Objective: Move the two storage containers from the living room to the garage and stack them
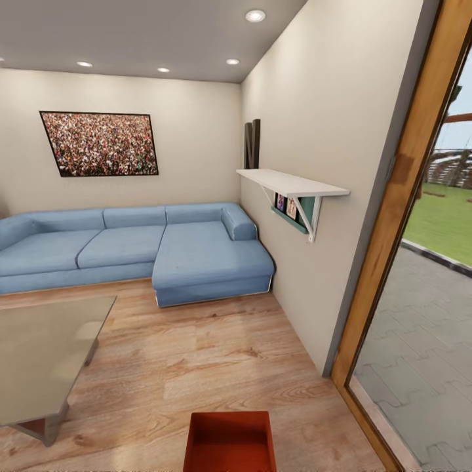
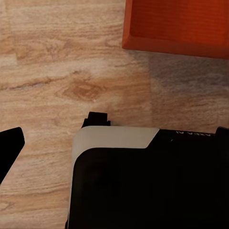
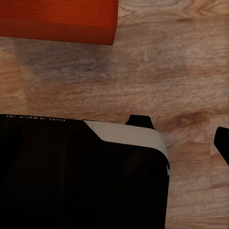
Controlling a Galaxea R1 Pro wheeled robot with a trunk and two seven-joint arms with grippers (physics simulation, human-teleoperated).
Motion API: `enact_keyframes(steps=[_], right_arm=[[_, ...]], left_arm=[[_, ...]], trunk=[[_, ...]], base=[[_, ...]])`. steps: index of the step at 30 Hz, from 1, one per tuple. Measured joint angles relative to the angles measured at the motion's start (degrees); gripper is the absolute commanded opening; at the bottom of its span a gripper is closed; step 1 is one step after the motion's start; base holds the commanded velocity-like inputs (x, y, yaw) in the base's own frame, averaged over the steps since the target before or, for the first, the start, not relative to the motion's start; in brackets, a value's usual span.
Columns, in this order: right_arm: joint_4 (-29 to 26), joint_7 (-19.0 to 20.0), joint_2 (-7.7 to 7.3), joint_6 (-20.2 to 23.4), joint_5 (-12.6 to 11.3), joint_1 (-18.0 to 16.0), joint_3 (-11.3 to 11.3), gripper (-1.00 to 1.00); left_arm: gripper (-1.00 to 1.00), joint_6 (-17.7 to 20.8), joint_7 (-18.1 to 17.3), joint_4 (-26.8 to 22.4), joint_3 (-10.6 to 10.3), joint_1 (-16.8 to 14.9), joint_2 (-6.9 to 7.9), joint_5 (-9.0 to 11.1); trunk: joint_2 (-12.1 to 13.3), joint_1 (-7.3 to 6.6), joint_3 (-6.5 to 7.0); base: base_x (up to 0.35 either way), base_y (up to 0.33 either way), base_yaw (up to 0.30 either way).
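**Bin dead ahead, between both arms**

Head view: an orange-red rectangular open-topped storage container (image 1: 229, 440) sits on the light wood-plank floor (image 1: 196, 354), centred before the robot. Left wrist view: the container (image 2: 176, 26) lies ahead. Right wrist view: the same (image 3: 57, 19). Neither arm seems nearer; each pincer's state cannot be told.

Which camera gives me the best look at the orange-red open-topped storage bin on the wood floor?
The head view: the orange-red open-topped storage bin shows its far rim and part of its inside, at the bottom edge on the light wood-plank floor. Both wrist views catch just one corner and part of a wall.
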Motion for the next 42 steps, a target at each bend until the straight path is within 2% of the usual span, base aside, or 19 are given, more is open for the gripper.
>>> enact_keyframes(steps=[42], right_arm=[[0.00, 0.00, -0.01, -0.09, -0.07, 0.00, 0.01, 1.00]], left_arm=[[1.00, -0.02, -0.01, 0.00, 0.00, 0.00, 0.00, 0.04]], trunk=[[0.00, 0.00, -3.85]], base=[[0.000, 0.000, 0.000]])
